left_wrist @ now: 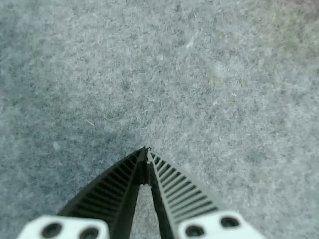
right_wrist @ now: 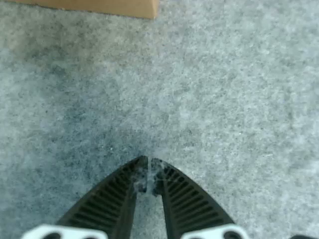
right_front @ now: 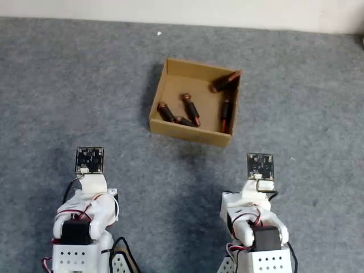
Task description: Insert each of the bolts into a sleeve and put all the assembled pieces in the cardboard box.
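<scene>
Resting inside the cardboard box (right_front: 187, 134) are the assembled pieces (right_front: 191, 109), so the task looks finished. Left tool (left_wrist: 145, 154) and right tool (right_wrist: 147, 167) are pressed together, empty, above the grey surface (right_front: 85, 85); nothing seems left to fetch.

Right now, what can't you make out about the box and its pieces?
- High view: whether the assembled pieces are fully pushed together; they are too small.
- High view: the floor behind the cardboard box's near wall, hidden by that wall.
- Right wrist view: the box's inside; the picture's edge cuts it to a strip of wall.
</scene>
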